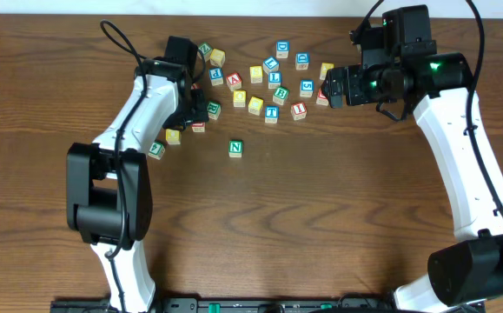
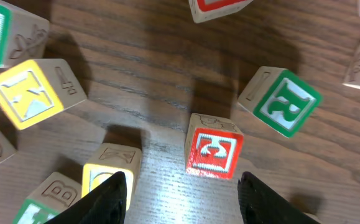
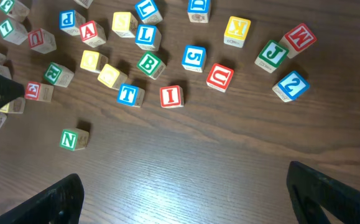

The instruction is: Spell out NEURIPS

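N cube (image 1: 235, 148), green face, stood alone on the bare tabletop (image 1: 338, 217). It was well clear of the pile, on the near side of my left end effector (image 2: 183, 183). I judged it the first letter laid out, with nothing yet beside it.

Red cube (image 2: 214, 152) sat just ahead of the left end effector's gap, off-centre toward one finger and touching neither. Its letter looked like an E but read poorly at that angle, so I was not certain. R cube (image 2: 288, 102), green, lay beyond it to one side, turned corner-on to the jaws. A yellow cube (image 2: 27, 93) lay apart on the other side.

Left end effector: jaws about half parted, nothing between them, low over the wood.

Right end effector (image 3: 183, 174): jaws spread full, empty, high over the pile. Ahead of it the red I cube (image 3: 170, 96) and red U cube (image 3: 219, 76) lay near each other. The blue P cube (image 3: 68, 20) was far off to one side. I made out no S.

Step in hand, by my reading: fetching the second letter with the left arm. The next move called for centring over the red cube, squaring the jaws to its flat sides, descending and closing. The finger on the R cube's side had to drop in without nudging that cube. After that, set the red cube beside N, letter up.
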